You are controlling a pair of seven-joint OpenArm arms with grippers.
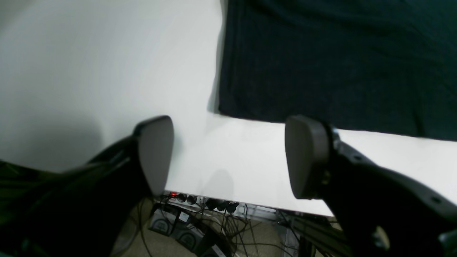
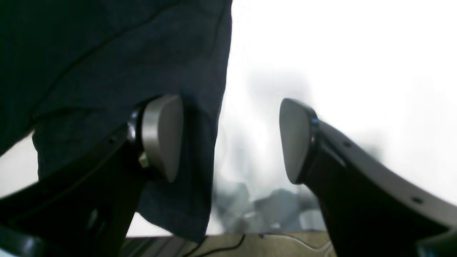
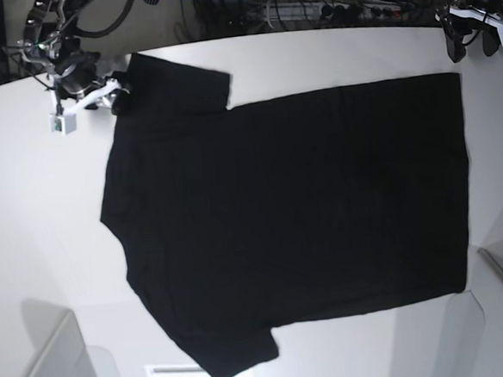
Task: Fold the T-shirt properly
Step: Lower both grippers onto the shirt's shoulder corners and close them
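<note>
You have the T-shirt [image 3: 296,211] spread flat on the white tabletop [image 3: 26,170], lying sideways in the base view: hem toward that view's right, sleeves toward its left. One sleeve reaches the shirt's upper left corner, the other its lower left corner, close to the tabletop's near edge. The cloth looks plain black here, with no print showing.

Your left gripper [image 1: 228,157] sits off the shirt's hem corner, over bare tabletop. Its fingers [image 1: 157,153] stand wide apart with nothing between them, and the shirt's straight edge lies just beyond the fingertips, not touching them. Past the tabletop's edge below the shirt you can see a power strip [image 1: 200,203] and tangled cables on the floor.

Your right gripper [image 2: 230,139] is at the shirt's upper sleeve. Its fingers are also wide apart. One finger [image 2: 160,135] is over the dark cloth [image 2: 107,53], the other over white tabletop, with the sleeve's edge running between them. The wrist view is blurred, so whether that finger touches the cloth is hard to say; nothing is clamped.
</note>
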